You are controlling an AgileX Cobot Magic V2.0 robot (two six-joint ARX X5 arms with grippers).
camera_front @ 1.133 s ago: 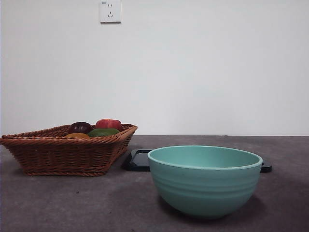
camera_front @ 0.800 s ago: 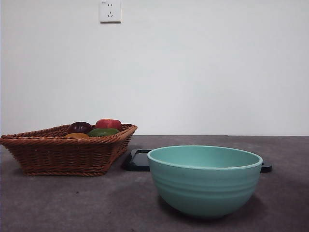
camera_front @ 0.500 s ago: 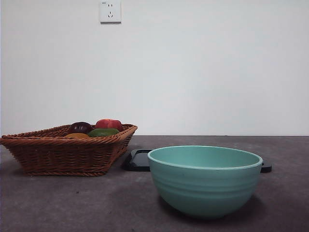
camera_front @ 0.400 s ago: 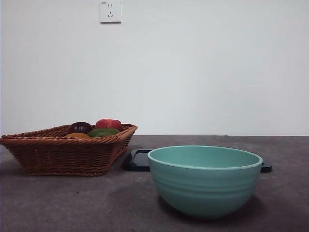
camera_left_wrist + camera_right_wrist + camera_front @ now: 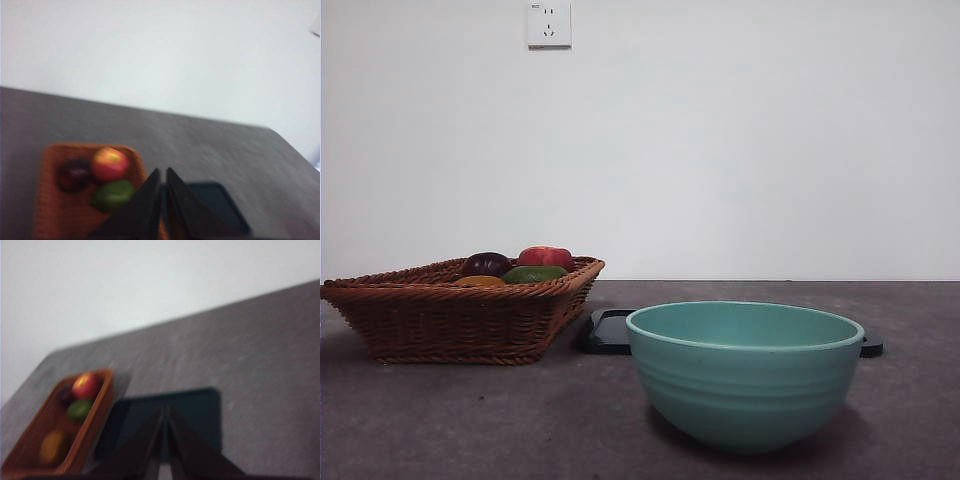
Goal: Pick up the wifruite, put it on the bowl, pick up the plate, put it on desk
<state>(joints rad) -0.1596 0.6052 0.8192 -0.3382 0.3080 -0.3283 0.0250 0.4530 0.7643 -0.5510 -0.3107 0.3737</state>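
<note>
Inside the basket [image 5: 450, 320] lies the wifruite [image 5: 480, 281]; both pincers closed, empty.

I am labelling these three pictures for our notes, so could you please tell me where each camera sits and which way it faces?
Front view: low, at table height, looking level across the desk to the wall; bowl nearest, wicker basket beside; no robot part shows.
Left wrist view: high on the left arm, looking forward across the desk to the wall; left pincer shut over the basket.
Right wrist view: high on the right arm, looking forward across the desk to the wall; right pincer shut over the dark plate.
Shared: all three show the basket of fruit and the plate.
</note>
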